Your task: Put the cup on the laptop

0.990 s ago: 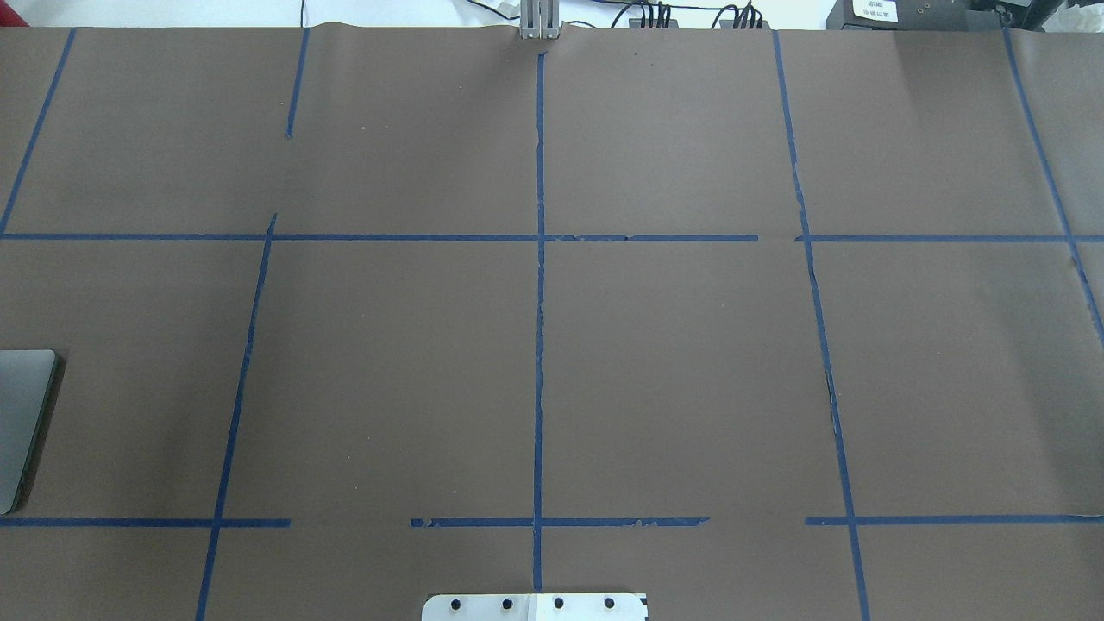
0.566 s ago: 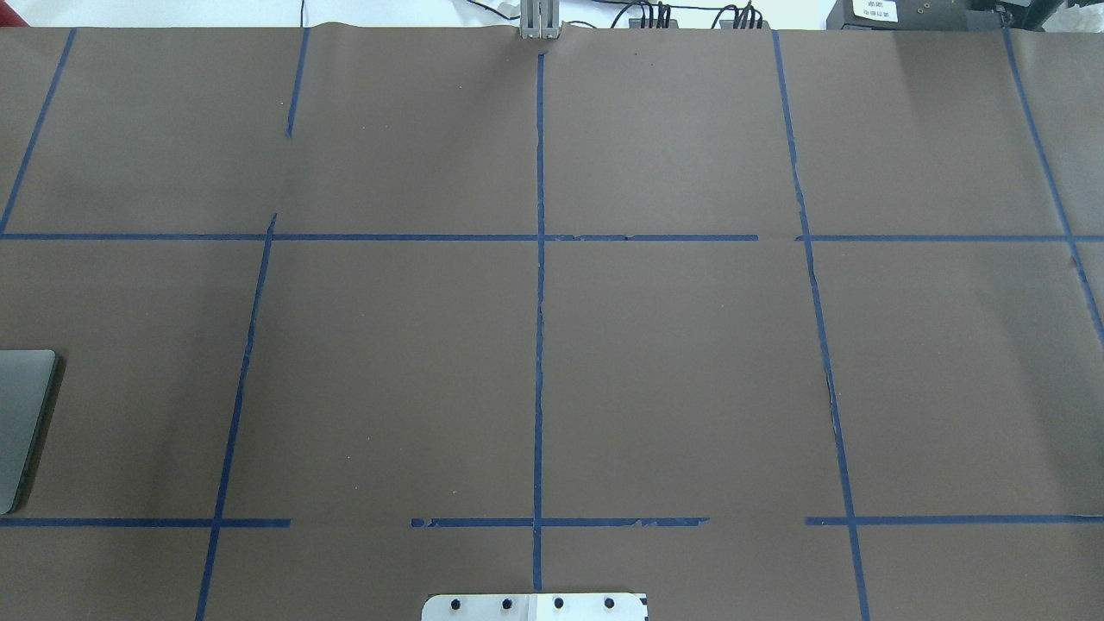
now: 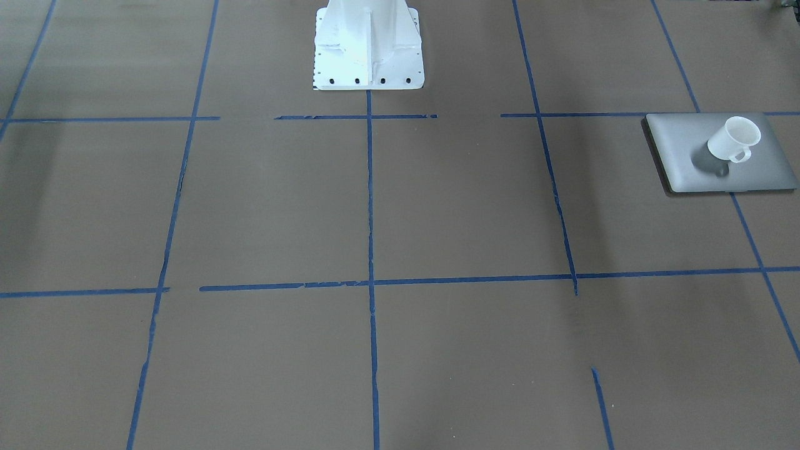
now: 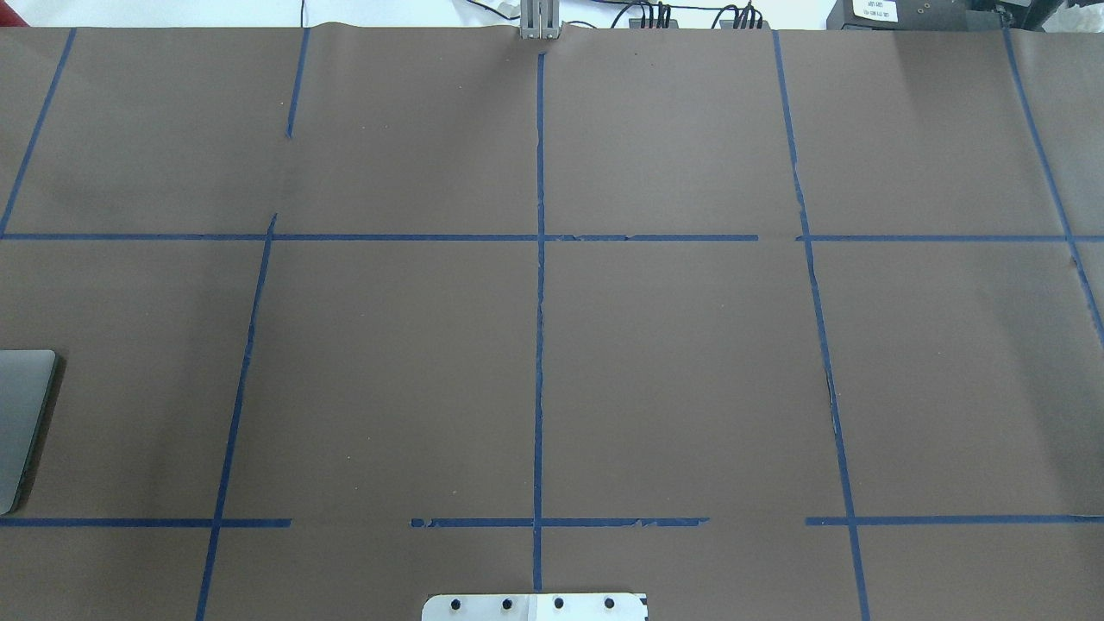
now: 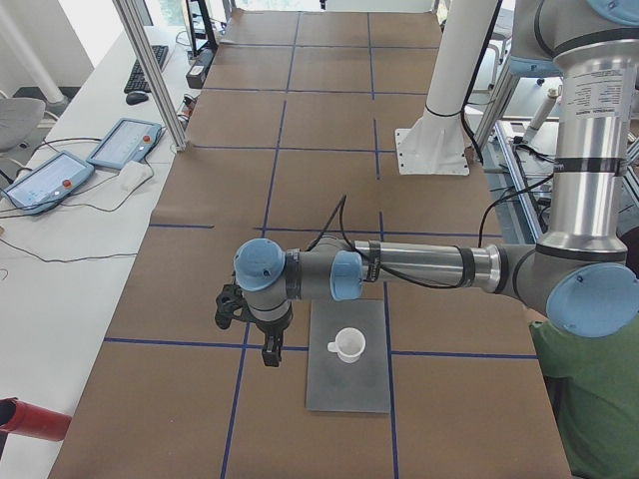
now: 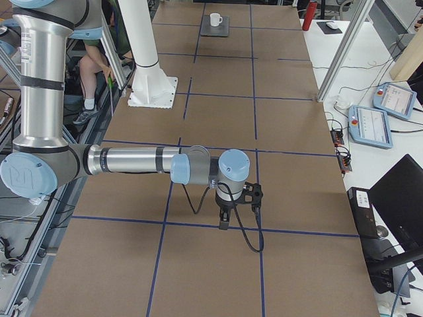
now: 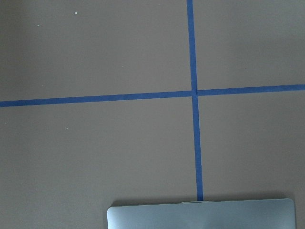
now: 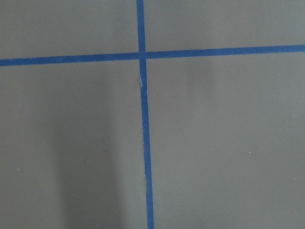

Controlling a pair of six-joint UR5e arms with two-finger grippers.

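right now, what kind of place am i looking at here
Most likely a robotics lab workcell: a table papered brown and marked with a blue tape grid, a left arm and right arm reaching over it, and teach pendants on the side bench.

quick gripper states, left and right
left gripper: cannot tell, only a distant side view shows it
right gripper: cannot tell, same reason

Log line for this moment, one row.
cup: upright on laptop | left gripper: beside laptop, off cup, state unclear | right gripper: far from both, state unclear | task: done
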